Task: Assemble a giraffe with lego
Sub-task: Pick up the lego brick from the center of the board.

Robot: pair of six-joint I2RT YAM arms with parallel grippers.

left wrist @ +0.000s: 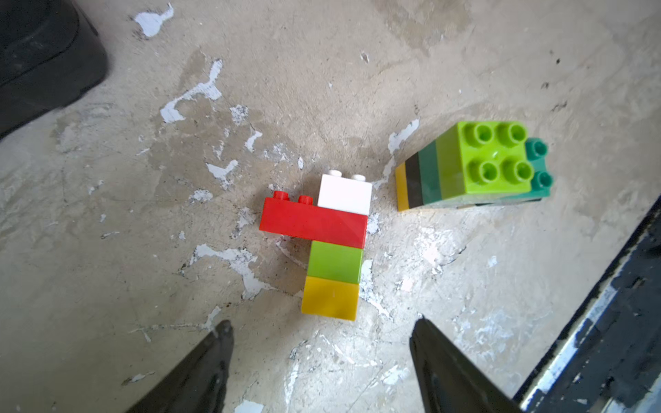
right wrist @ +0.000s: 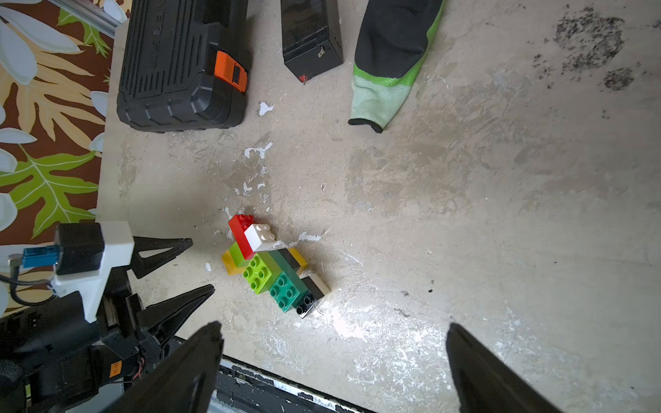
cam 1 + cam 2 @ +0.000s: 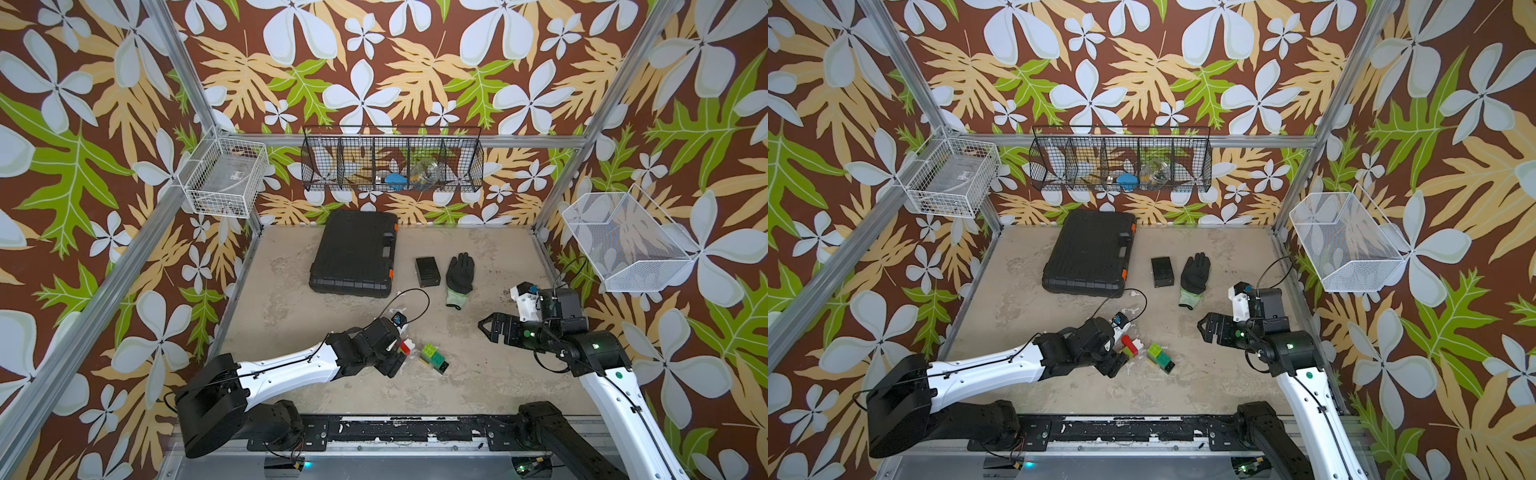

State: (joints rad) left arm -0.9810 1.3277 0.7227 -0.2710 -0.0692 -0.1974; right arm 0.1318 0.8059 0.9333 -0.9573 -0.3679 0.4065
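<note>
The left gripper point(image 1: 323, 327) hangs with its jaws spread and empty, just short of the yellow end of the flat-lying white, red, lime and yellow plastic-brick lego neck piece point(image 1: 331, 250), near-centre on the table. Just right of it, not touching, sits the lime-topped dark green lego body block point(image 1: 465, 168), studs up. Around them are the scuffed beige tabletop point(image 3: 478, 386) and floral-papered walls point(image 3: 374, 62). Farther right, the right gripper point(image 2: 332, 325) is wide open and empty.

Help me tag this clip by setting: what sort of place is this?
Probably a lab robot cell: aluminium frame, floral backdrop, and a left arm and right arm mounted at the edge of a scuffed tabletop.
</note>
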